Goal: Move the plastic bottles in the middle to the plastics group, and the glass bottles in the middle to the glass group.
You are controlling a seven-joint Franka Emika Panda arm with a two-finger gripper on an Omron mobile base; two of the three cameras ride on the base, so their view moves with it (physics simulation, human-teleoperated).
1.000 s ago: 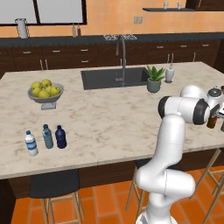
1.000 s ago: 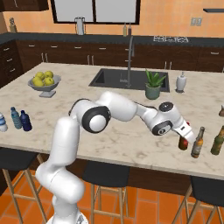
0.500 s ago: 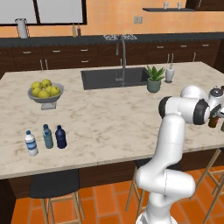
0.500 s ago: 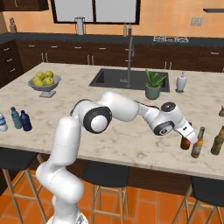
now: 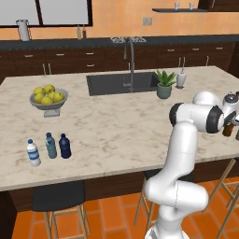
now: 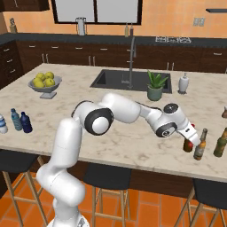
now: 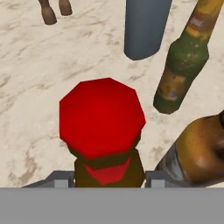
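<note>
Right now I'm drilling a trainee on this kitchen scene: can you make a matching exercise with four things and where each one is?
Things:
1. fruit bowl
2. navy bottle
3. potted plant
4. red-capped brown bottle

Places:
A. right beside the sink
B. directly in front of the fingers, by other glass bottles
C. far left of the counter, behind the water bottles
D. front left of the counter, next to two water bottles

Pairs: 1-C, 2-D, 3-A, 4-B

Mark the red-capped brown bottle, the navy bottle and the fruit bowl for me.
Red-capped brown bottle (image 7: 102,114): hand view, on the top of its red cap.
Navy bottle (image 5: 65,147): left base view, on its dark body.
Fruit bowl (image 5: 48,105): left base view, on its grey outer wall below the fruit.
</note>
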